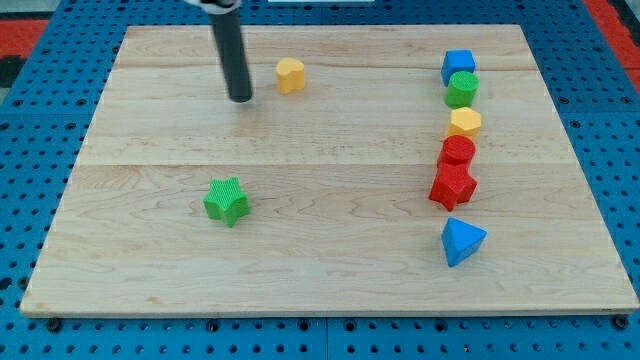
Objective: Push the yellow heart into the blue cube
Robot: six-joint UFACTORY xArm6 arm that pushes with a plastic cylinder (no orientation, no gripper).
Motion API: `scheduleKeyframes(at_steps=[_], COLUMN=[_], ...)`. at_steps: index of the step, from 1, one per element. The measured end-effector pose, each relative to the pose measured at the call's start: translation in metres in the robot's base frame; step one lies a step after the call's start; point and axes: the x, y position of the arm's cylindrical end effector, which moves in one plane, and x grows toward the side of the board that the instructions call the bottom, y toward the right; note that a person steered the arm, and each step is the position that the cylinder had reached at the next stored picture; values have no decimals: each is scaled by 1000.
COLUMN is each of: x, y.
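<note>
Standing upright, the rod puts my tip (240, 98) just left of the yellow heart (290, 75), not touching; blue cube (458, 66) far right. No gripper fitted.

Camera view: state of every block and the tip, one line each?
my tip: on the board, left of the yellow heart, apart from it
yellow heart: alone, near the view's top
blue cube: top of the right-hand column
green cylinder: touching blue cube
yellow hexagon: mid column
red cylinder: against red star
red star: below it
blue triangle: apart, lowest
green star: alone, left
</note>
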Motion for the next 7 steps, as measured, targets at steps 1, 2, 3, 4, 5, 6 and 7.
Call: scheduleKeyframes(at_steps=[1, 2, 3, 4, 5, 6, 7], x=[-37, -45, -52, -68, -88, -93, -93], y=[54, 37, 37, 74, 90, 104, 131])
